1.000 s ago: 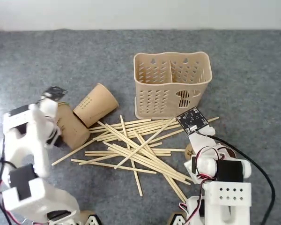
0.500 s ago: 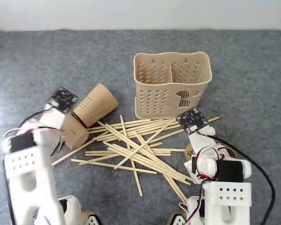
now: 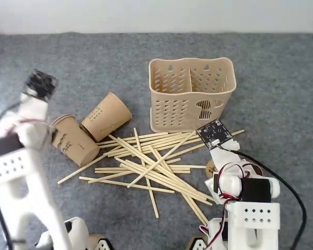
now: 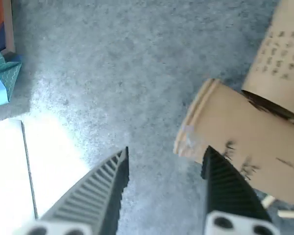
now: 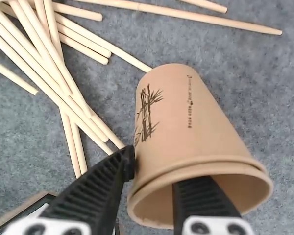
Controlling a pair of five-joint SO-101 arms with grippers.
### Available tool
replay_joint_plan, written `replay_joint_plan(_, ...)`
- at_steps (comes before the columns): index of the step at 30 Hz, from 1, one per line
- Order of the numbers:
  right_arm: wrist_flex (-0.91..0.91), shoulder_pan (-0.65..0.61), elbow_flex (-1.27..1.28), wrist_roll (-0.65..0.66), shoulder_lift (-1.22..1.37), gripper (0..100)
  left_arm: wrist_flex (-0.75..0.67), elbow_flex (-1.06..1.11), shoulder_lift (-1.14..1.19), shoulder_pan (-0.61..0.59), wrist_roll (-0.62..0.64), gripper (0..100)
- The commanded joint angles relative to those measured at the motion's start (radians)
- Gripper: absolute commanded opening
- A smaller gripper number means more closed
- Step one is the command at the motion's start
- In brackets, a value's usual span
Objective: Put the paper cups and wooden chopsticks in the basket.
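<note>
Left tool (image 4: 165, 152) high, jaws wide apart, right tool (image 5: 154, 171) low, jaws clamped

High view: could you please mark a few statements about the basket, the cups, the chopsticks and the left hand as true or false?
1. The basket stands upright with no cup in it. True.
2. The left cup and the middle cup stand upright. False: both lie on their sides.
3. The left hand is open and holds nothing. True.
4. The chopsticks are inside the basket. False: they lie scattered on the table in front of it.
</note>
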Motion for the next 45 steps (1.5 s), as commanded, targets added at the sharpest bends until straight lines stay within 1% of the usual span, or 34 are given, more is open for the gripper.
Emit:
replay_joint_plan(1, 0.005, 0.012, -0.008, -0.009, -0.019, 11.3, -0.066, -0.179, 0.203, -0.032, 0.015, 24)
replay_joint_plan(5, 0.005, 0.012, -0.008, -0.009, -0.019, 11.3, -0.100, -0.337, 0.427, -0.046, 0.015, 24)
replay_joint_plan(10, 0.005, 0.012, -0.008, -0.009, -0.019, 11.3, -0.097, -0.464, 0.652, -0.040, 0.014, 24)
replay_joint_plan(12, 0.005, 0.012, -0.008, -0.009, -0.019, 11.3, -0.069, -0.486, 0.692, -0.041, 0.009, 24)
replay_joint_plan(15, 0.005, 0.012, -0.008, -0.009, -0.019, 11.3, 0.029, -0.493, 0.698, -0.037, -0.063, 24)
replay_joint_plan(19, 0.005, 0.008, -0.008, -0.009, -0.019, 11.3, 0.163, -0.493, 0.634, -0.012, -0.089, 24)
replay_joint_plan(23, 0.005, 0.008, -0.008, -0.009, -0.019, 11.3, 0.258, -0.479, 0.503, 0.012, -0.089, 24)
replay_joint_plan(28, 0.005, 0.012, -0.008, -0.009, -0.019, 11.3, 0.391, -0.371, 0.325, 0.118, -0.095, 24)
replay_joint_plan(34, 0.005, 0.012, -0.008, -0.009, -0.019, 11.3, 0.407, -0.168, 0.063, 0.242, -0.098, 24)
replay_joint_plan(40, 0.005, 0.012, -0.008, -0.009, -0.019, 11.3, 0.407, -0.004, -0.133, 0.348, -0.097, 24)
replay_joint_plan(43, 0.005, 0.012, -0.008, -0.009, -0.019, 11.3, 0.404, 0.025, -0.206, 0.368, -0.095, 24)
replay_joint_plan(45, 0.005, 0.012, -0.008, -0.009, -0.019, 11.3, 0.368, 0.031, -0.242, 0.364, -0.092, 24)
